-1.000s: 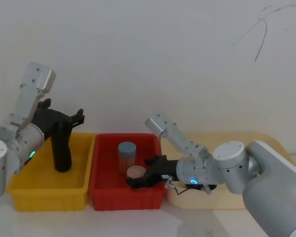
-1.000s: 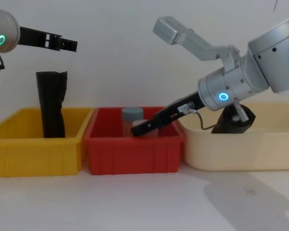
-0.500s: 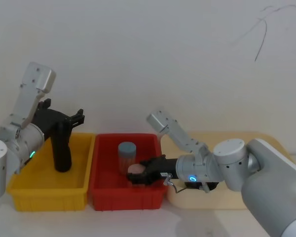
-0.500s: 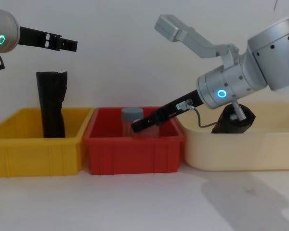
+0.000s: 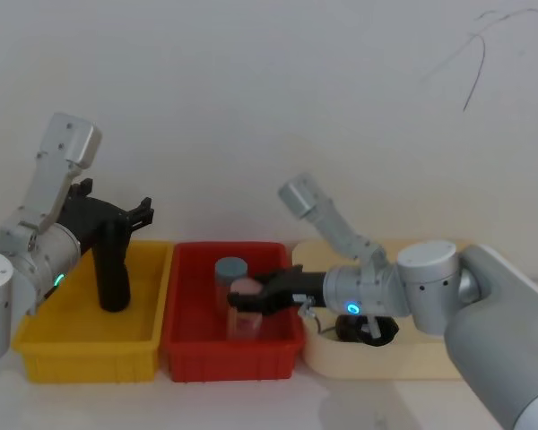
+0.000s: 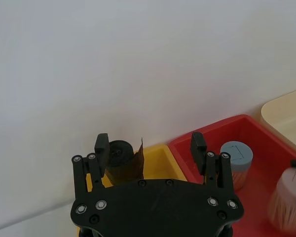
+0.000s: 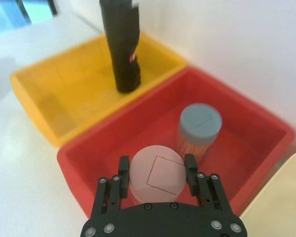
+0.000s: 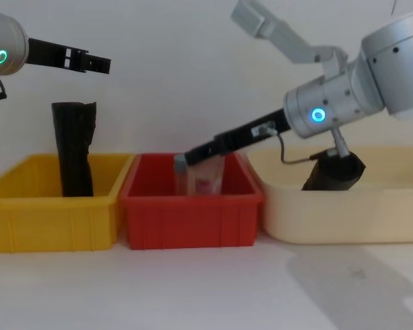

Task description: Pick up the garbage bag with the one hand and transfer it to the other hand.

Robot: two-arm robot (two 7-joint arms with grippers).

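The right tool [image 7: 156, 169], on the blue-ringed arm, reaches over the red bin [image 5: 188, 345] and pinches a pink-lidded jar [image 7: 156, 177] between its fingers, holding it raised above the bin floor beside a grey-lidded jar [image 7: 200, 129]. The left tool [image 8: 96, 63], on the green-ringed arm, hangs with its fingers spread above the yellow bin [image 8: 48, 220], over a black roll [image 8: 74, 148] with a ragged top standing upright there. Another black roll [image 8: 334, 172] lies in the cream tray [image 8: 344, 213] behind the right arm; whether it carries a label band cannot be told.
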